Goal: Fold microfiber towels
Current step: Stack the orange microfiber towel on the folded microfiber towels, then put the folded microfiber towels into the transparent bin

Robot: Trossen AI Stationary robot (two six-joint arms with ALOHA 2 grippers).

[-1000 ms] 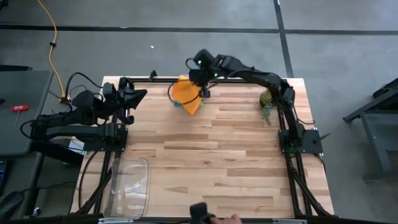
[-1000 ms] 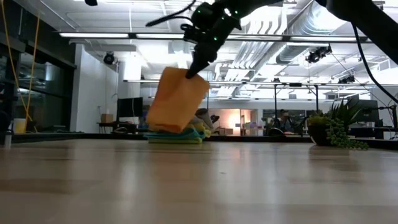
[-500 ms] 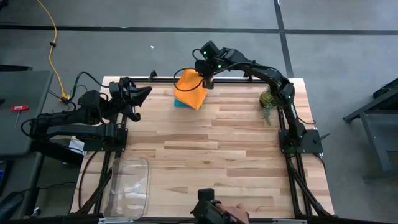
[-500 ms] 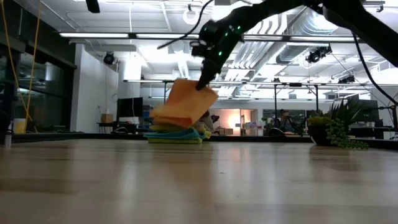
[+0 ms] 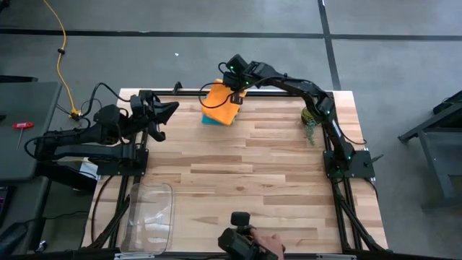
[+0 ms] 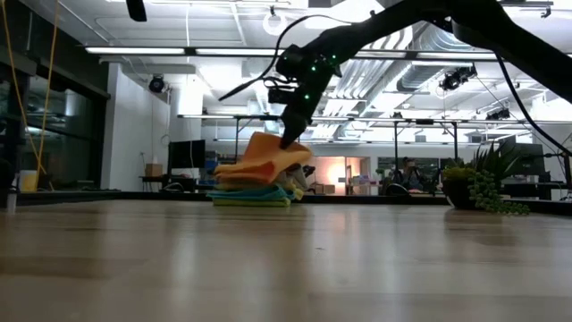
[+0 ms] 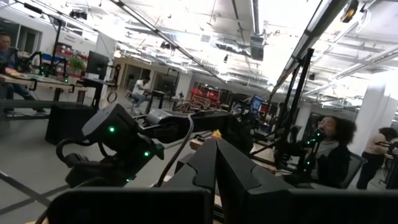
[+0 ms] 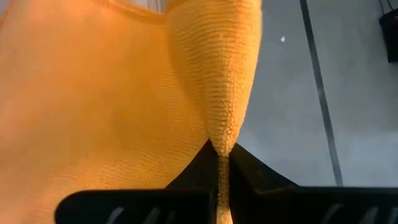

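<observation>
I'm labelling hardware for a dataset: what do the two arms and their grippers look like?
Both arms are black and jointed, with black cables looping along them. The right gripper has small green lights glowing on its wrist and two dark, tapering fingers. The left gripper ends in a similar dark pointed pair.

So from table height, the right pincer (image 6: 288, 141) comes down from the upper right on its dark arm, green lights glowing on the wrist, and it's clamped on a raised edge of the orange towel (image 6: 262, 159). That towel droops over a low stack of towels (image 6: 253, 193) sitting by the worktop's (image 6: 286, 259) far edge, with teal, lime green and a bit of yellow peeking out underneath. Off to the right by the same far edge there's a spiky green plant (image 6: 484, 186) with trailing beads. Behind it all is a big open room with ceiling pipes and strip lights.
</observation>
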